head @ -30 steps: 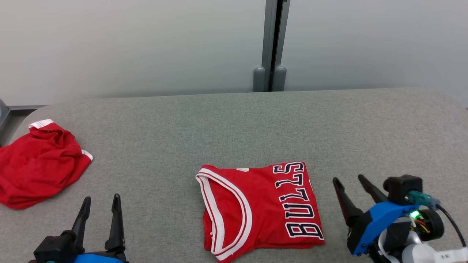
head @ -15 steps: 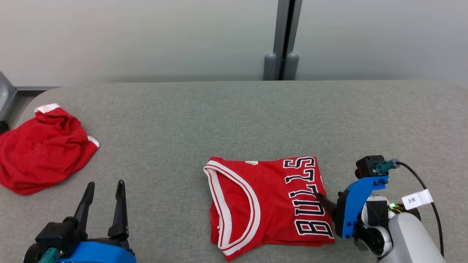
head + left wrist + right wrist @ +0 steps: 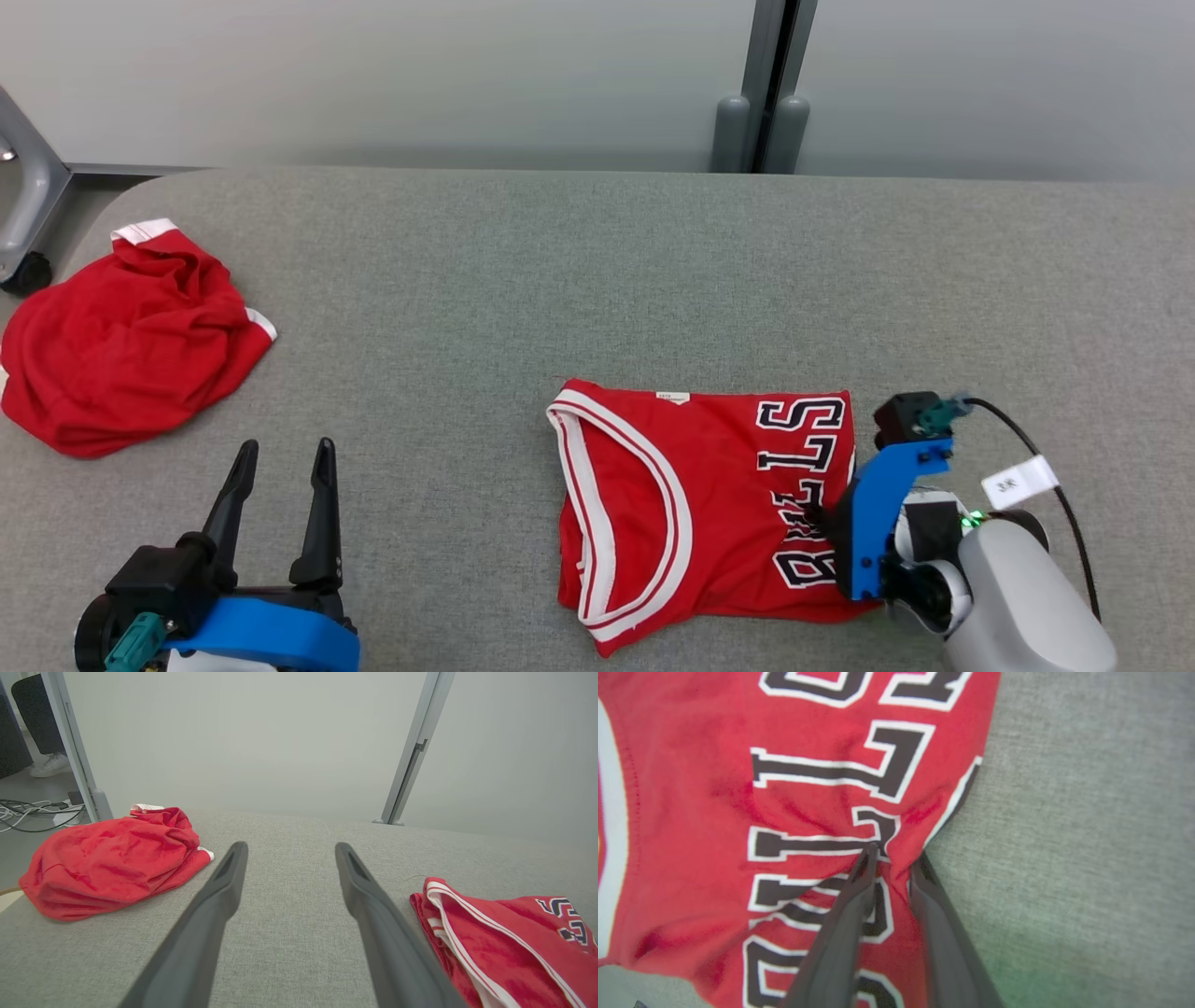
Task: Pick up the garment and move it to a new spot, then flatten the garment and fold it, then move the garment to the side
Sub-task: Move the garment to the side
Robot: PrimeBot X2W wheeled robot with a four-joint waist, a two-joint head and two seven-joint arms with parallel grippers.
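Note:
The garment (image 3: 700, 504) is a red jersey with white trim and dark lettering, lying folded on the grey table (image 3: 560, 261) at front centre; its left part appears in the left wrist view (image 3: 495, 933). My right gripper (image 3: 822, 513) is at its right edge, over the lettering. In the right wrist view the gripper (image 3: 896, 856) has its fingers drawn close, with a puckered fold of the garment (image 3: 808, 788) pinched between them. My left gripper (image 3: 286, 448) rests open at the front left, well apart from the jersey, fingers (image 3: 224, 891) spread with nothing between them.
A second red garment (image 3: 131, 345) lies crumpled at the table's left end (image 3: 112, 858). A grey post (image 3: 766, 93) stands behind the far edge against a pale wall. A metal leg with a caster (image 3: 23, 224) sits off the left corner; cables (image 3: 28, 812) lie on the floor.
My right gripper swung left onto the jersey's right edge and its fingers closed on the fabric, puckering it. The head camera shifted. The left gripper stayed put.

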